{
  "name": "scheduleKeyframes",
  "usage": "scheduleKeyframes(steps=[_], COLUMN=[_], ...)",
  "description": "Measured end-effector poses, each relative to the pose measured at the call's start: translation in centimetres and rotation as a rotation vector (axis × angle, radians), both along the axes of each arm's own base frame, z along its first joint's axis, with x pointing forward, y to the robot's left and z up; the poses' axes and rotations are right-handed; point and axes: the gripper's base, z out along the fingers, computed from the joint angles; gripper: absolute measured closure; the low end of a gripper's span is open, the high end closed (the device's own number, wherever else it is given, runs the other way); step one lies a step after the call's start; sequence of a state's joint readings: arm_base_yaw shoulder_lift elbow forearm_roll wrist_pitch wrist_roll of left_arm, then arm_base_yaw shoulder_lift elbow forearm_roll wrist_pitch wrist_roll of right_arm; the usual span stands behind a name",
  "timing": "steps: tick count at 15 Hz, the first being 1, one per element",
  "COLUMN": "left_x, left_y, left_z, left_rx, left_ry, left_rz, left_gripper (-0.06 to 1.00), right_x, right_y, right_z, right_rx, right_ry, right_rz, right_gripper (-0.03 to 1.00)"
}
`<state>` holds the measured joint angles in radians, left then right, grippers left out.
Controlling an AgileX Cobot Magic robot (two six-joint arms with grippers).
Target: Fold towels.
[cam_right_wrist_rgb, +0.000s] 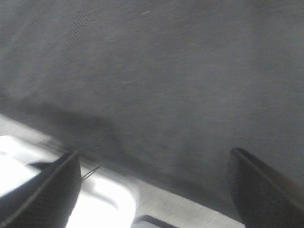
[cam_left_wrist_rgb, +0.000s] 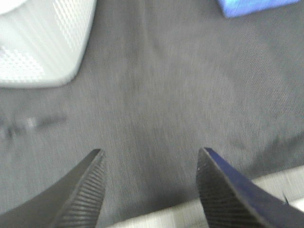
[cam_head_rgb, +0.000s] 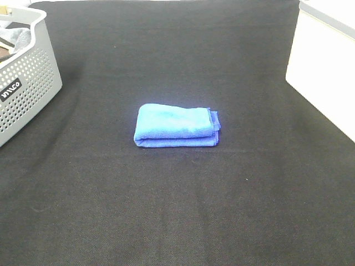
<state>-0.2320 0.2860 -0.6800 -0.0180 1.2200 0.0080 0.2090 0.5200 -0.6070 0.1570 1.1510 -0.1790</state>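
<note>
Your blue towel (cam_head_rgb: 176, 126) lies folded in the middle of the black worktop (cam_head_rgb: 177, 210), well apart from the grey perforated basket (cam_head_rgb: 28, 77) at the far left. Your left hand (cam_left_wrist_rgb: 149, 164) and right hand (cam_right_wrist_rgb: 154, 164) both hang spread, holding nothing.

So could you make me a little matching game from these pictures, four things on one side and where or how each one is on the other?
Things:
1. blue towel
2. grey perforated basket
3. left gripper
4. white box

Places or states:
A. at the table's right edge in the high view
B. open, over bare black cloth
C. folded, in the middle of the table
D. at the table's left edge in the high view

Pairs: 1-C, 2-D, 3-B, 4-A
</note>
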Motion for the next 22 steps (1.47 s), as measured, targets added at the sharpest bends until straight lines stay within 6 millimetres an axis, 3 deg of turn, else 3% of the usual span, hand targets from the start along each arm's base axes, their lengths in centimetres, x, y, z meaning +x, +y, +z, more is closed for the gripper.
scheduleKeyframes(steps=[3,6,22], left_x=[-2.7,-2.5,-1.7], left_y=[0.4,-0.3,-0.7], left_z=[-1.5,-3.0,-3.6], left_rx=[-0.019,-0.022,-0.038], left_ry=[-0.126,-0.158,-0.205], left_rz=[-0.049,-0.135,-0.160], left_gripper=[0.39,0.39,0.39], right_x=[-3.2,-4.9,-5.0], right_y=[-0.9,-1.3,-1.3], right_z=[-0.2,-0.7,-0.8], right_rx=[0.024,0.058,0.067], right_ry=[-0.160,-0.303,-0.339], right_rz=[-0.027,-0.034,-0.039], right_gripper=[0.18,0.18,0.19])
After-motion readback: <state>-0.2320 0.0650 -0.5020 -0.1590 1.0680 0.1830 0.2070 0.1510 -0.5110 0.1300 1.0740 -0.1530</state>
